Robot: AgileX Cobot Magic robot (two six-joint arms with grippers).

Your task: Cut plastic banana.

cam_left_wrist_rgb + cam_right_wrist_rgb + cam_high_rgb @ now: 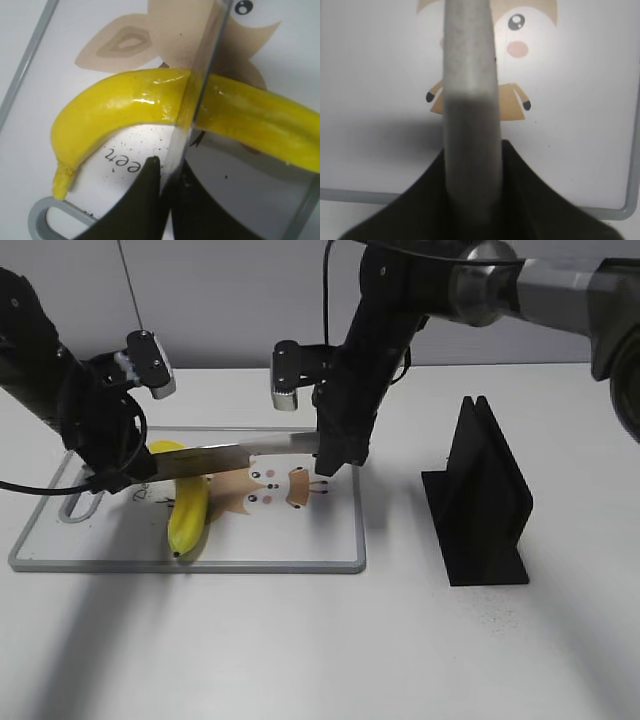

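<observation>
The plastic banana (188, 515) is glossy yellow and lies on the white cutting board (300, 540), stem toward the board's handle end. A knife (240, 453) spans between both grippers, its blade across the banana's upper part. My right gripper (335, 455) is shut on the grey knife handle (470, 75). My left gripper (125, 475) is shut on the blade's far end. In the left wrist view the blade (200, 75) stands on edge across the banana (115, 107), and runs back between my fingers (167, 175).
A black slotted knife stand (480, 500) stands on the table right of the board. The board has a grey rim (30, 50), a handle loop (45, 215) near the banana's stem, and a cartoon print (517, 35). The board's right end shows in the right wrist view.
</observation>
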